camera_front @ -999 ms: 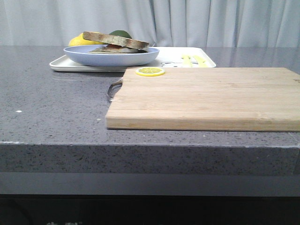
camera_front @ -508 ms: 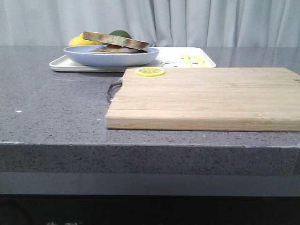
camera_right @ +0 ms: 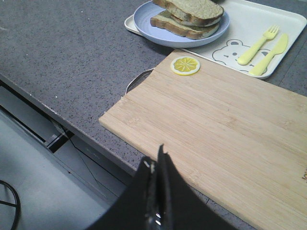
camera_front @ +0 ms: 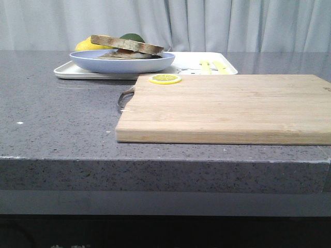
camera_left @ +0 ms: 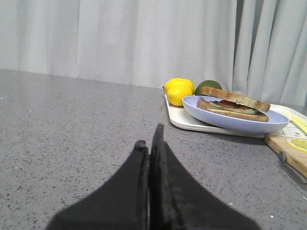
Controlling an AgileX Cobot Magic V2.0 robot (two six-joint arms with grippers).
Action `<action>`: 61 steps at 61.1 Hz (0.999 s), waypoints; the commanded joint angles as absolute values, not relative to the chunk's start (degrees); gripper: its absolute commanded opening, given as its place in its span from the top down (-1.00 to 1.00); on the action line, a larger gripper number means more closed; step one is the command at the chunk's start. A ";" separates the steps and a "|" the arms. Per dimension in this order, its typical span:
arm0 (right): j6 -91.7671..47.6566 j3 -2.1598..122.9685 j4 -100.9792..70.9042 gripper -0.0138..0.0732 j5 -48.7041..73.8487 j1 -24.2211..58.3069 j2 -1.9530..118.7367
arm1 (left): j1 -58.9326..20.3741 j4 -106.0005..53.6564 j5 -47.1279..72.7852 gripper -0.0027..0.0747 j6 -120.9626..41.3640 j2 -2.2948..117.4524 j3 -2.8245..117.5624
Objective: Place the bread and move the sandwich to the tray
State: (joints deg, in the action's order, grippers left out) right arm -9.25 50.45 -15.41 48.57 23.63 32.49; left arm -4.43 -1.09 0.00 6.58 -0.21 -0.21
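The sandwich (camera_front: 126, 46) lies on the round pale-blue plate (camera_front: 119, 63), which stands on the white tray (camera_front: 72, 70) at the back left. A plain brown-crusted bread slice (camera_right: 192, 7) is its top layer. The left wrist view shows the sandwich (camera_left: 235, 103), the plate (camera_left: 230, 120) and the tray (camera_left: 192, 122). My left gripper (camera_left: 149, 135) is shut and empty over bare counter, well short of the tray. My right gripper (camera_right: 154, 155) is shut and empty above the counter's front edge, by the near side of the cutting board (camera_right: 216, 120). Neither gripper shows in the front view.
The wooden cutting board (camera_front: 222, 106) fills the centre and right of the grey counter, with a lemon slice (camera_front: 165, 79) at its far left corner. A yellow fork and knife (camera_right: 259, 45) lie on the tray. Lemons (camera_left: 178, 91) and a green fruit (camera_left: 207, 85) sit behind the plate.
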 commanded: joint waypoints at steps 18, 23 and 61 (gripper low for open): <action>-9.45 51.91 -16.25 0.84 44.80 23.63 32.63 | -4.34 -1.32 -5.17 0.98 3.92 -1.64 -0.36; -9.45 51.91 -16.25 0.84 44.80 23.63 32.63 | -4.34 -1.32 -5.17 0.98 3.92 -1.64 -0.36; -9.45 51.91 -16.25 0.84 44.80 23.63 32.63 | -4.35 -1.32 -5.17 0.98 3.92 -1.53 -0.36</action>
